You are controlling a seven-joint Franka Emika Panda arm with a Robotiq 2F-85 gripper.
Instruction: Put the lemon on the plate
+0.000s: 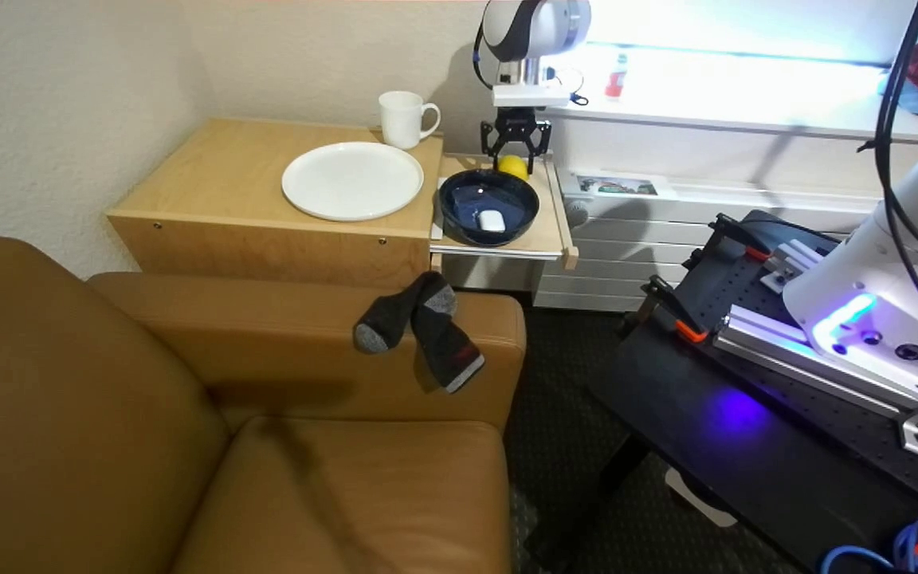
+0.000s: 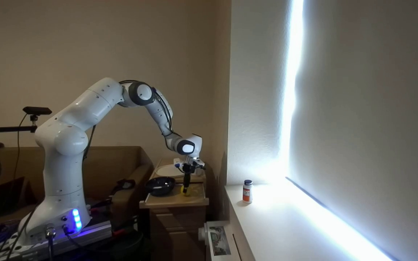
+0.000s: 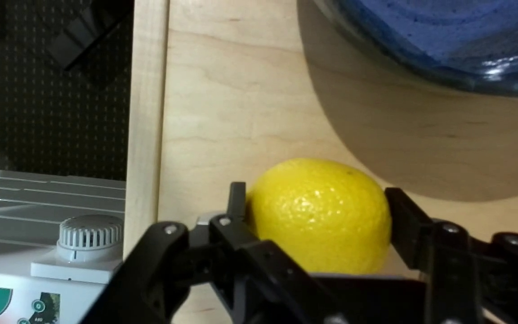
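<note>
The lemon [image 3: 319, 220] is pinched by the jaws at its 9 and 3 o'clock sides in the wrist view. Bright yellow, plump, skin finely dimpled, glossy spots mid-face, tiny dark speck around 1 o'clock. Its 6-to-7 o'clock edge is blocked by the jaws there, and the bowl [image 3: 457, 40], near it toward 1 o'clock, gets cropped. In an exterior view the plate [image 1: 353, 182] is seen whole, at 9 o'clock from the lemon. The lemon's held right down at the counter [image 3: 241, 99], though whether that's touched can't be made out, tbh.
</note>
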